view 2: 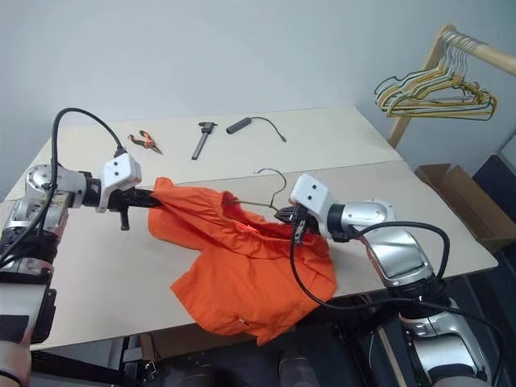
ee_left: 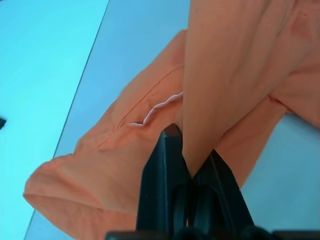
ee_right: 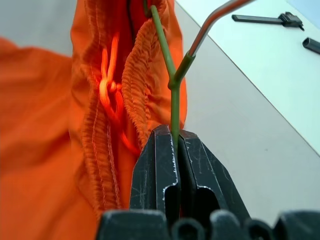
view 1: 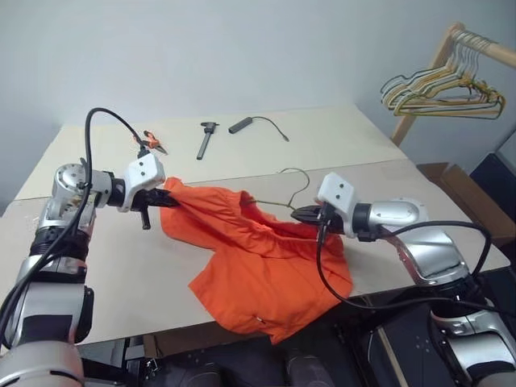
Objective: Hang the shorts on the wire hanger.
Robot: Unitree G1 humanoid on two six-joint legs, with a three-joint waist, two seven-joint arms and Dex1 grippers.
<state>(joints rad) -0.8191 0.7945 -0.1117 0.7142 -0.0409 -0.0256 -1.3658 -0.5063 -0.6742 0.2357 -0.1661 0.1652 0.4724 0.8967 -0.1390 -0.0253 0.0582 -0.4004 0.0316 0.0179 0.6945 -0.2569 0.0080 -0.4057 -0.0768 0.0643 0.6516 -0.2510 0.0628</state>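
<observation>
Stretching between the two claws, the shorts (view 1: pixel 258 258) are bright orange, with a gathered elastic waistband and a small pale tag near a seam in the left wrist view. The left claw (view 1: pixel 165 196) is clamped shut on a fold of plain leg fabric, holding that part up off the bench (view 1: pixel 121 274). From there the fabric sags toward the right claw (view 1: pixel 300 214), and the rest droops below both claws, spreading over the bench with its lowest part hanging past the near edge.

The right claw is pinched tight on the wire hanger (ee_right: pixel 172 75), a thin olive-grey wire. The wire runs straight out from between that claw's fingers and forks just beyond them; one branch goes on into the gathered waistband, the other bends away beside it. Its curved hook (view 1: pixel 300 181) rises just beyond the right claw, over the bench.

The bench is a pale beige top made of two boards with a seam between them. Well beyond the left claw lie orange-handled pliers (view 1: pixel 154 142), a dark caliper-like tool (view 1: pixel 207 139) and a black cable with a cylindrical end (view 1: pixel 240 125). Well beyond the right claw, a wooden rack (view 1: pixel 451 56) carries a bunch of yellowish and dark hangers (view 1: pixel 443 93) before a plain grey wall.

The waistband lies by the right claw and stops well short of the left claw.
</observation>
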